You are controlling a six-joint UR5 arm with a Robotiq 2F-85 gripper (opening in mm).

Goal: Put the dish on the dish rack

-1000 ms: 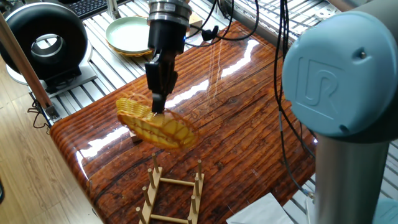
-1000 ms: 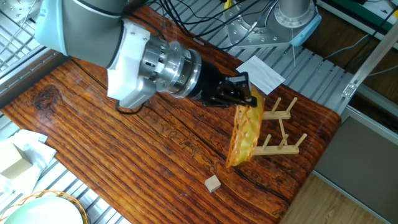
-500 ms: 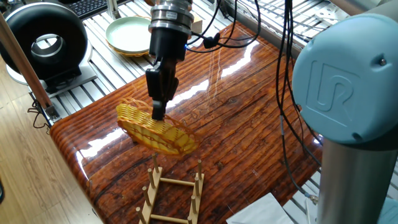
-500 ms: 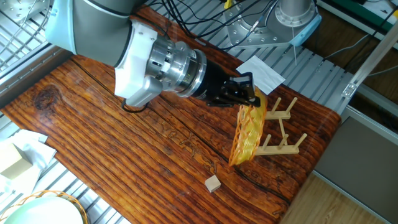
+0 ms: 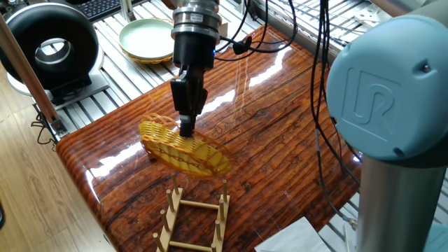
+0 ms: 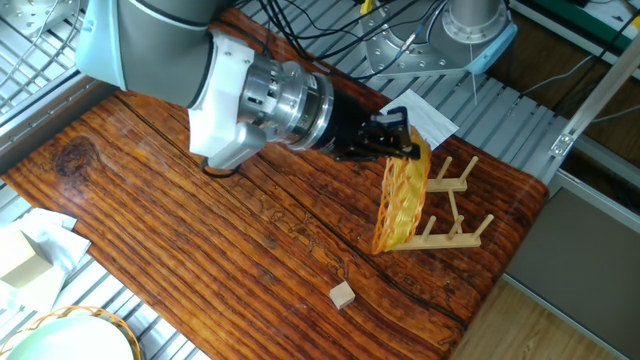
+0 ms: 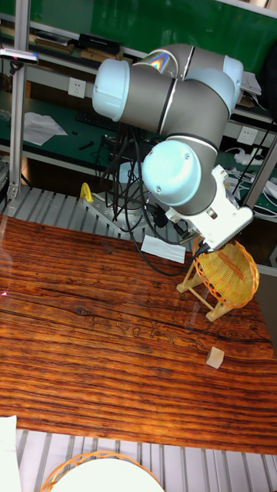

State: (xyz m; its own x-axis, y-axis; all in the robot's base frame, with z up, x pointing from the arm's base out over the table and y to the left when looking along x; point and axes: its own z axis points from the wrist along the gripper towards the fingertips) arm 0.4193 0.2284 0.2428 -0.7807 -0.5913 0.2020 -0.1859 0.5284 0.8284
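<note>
Nearest the lens in one fixed view stands the dish rack (image 5: 194, 220), its light-wood pegs upright and nothing resting between them. Just above and behind it hangs the dish (image 5: 184, 147), the yellow woven oval, tilted on edge and clear of the table (image 5: 280, 133). Gripping its upper rim is the gripper (image 5: 187, 127), fingers pinched narrow onto the wicker, arm reaching in at a slant from above.

Over to the other fixed view: the dish (image 6: 402, 203) is turned almost vertical, edge-on, held in the air above the rack's pegs (image 6: 450, 205). Whether the rim has slipped between two pegs or merely hangs in front of them is hard to call from this angle; it looks to be at the rack's near end, not seated. A small wooden cube (image 6: 343, 294) sits on the table well apart from the action.

Farther back, a pale green plate (image 5: 145, 38) in a wicker holder waits off the tabletop, uninvolved.

So the score: pickup done, dish carried to the rack and tipped upright. What's left, by my reckoning, is lining the rim up with a slot, lowering it in, and letting go.
</note>
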